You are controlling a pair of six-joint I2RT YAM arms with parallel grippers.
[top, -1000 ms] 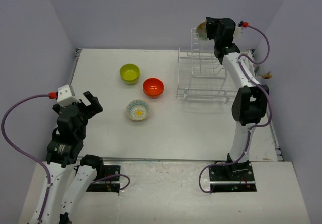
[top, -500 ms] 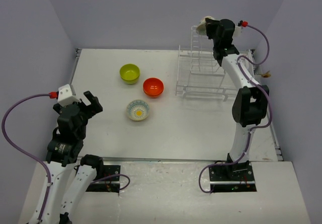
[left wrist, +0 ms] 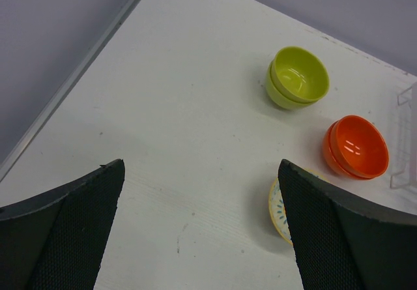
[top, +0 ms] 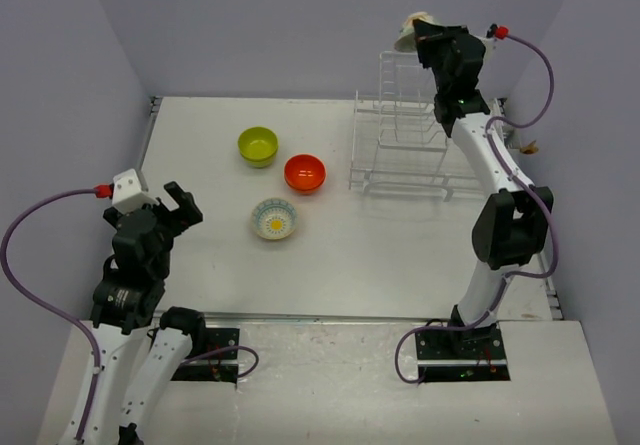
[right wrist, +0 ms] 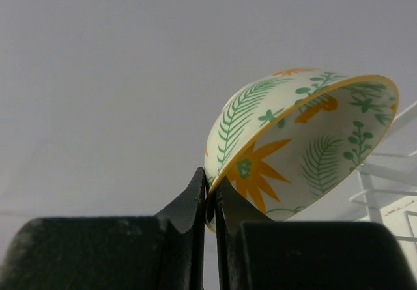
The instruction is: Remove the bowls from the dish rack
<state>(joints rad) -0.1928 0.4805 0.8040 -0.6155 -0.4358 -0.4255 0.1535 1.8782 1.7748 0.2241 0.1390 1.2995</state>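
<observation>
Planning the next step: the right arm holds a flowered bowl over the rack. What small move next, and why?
Probably carry the flowered bowl left, toward the table near the orange bowl: the right tool pinches its rim above the rack.

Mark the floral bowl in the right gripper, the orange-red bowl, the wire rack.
Cream floral bowl (right wrist: 306, 146): right wrist view, patterned wall.
Glossy orange-red bowl (top: 305, 173): top external view, centre.
White wire dish rack (top: 399, 151): top external view, basket wires.
</observation>
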